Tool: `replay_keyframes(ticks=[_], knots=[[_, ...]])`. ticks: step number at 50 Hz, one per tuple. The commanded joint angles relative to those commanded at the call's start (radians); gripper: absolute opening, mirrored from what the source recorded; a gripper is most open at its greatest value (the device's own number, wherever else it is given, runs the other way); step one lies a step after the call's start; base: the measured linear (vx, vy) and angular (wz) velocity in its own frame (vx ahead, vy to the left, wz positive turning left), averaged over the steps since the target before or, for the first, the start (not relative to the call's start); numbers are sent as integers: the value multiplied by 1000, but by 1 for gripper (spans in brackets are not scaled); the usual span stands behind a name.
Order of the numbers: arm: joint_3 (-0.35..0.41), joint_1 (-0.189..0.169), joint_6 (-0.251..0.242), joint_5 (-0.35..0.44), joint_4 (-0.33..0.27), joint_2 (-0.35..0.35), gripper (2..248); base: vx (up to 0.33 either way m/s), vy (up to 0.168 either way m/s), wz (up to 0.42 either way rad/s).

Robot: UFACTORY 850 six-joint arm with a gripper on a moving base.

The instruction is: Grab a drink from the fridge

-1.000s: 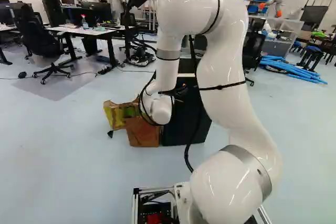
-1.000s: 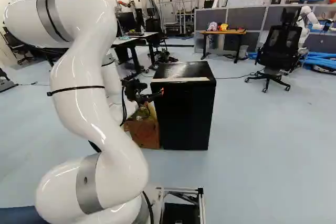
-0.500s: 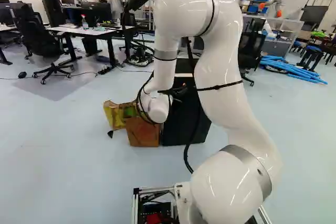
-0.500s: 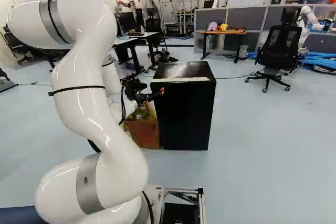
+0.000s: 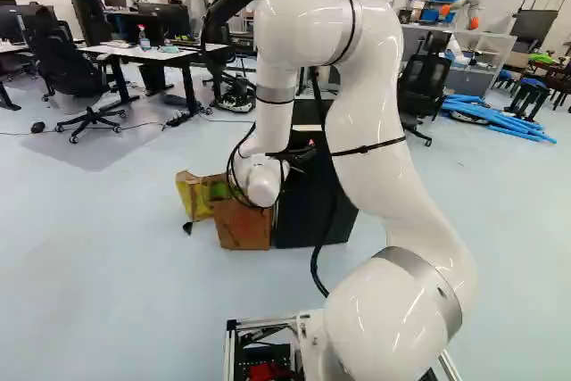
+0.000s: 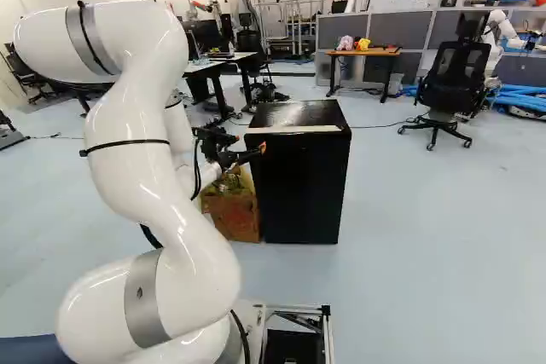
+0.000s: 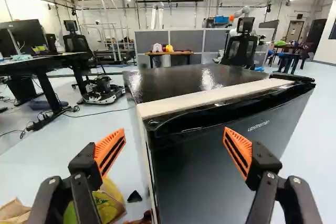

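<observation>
"Where's the fridge [image 6: 300,189]?"
"On the floor [image 6: 426,253], door [image 7: 210,177] shut, right of the cardboard box [image 6: 235,216]."
"And the hand [image 6: 256,153]?"
"Released, fingers [image 7: 109,151] wide apart, near the fridge's upper left corner."

I observe the fridge [image 7: 210,182] with a glossy, reflective black top [image 7: 178,77] and a smooth door of duller sheen; its pale front strip [image 7: 194,99] appears matt. My arm [image 5: 370,118] has a glossy white shell with satin, metal-like grey bands [image 5: 426,285]. The box [image 6: 232,215] resembles brown cardboard; the floor [image 5: 107,265] is smooth. My orange finger pads [image 7: 110,152] look matt and ribbed.
</observation>
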Motion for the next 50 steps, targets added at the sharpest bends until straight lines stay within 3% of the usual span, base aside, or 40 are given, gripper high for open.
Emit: replay_keyframes(ticks=[50], knots=[[-55,41,0,0,213,-32,247,0,0,0]])
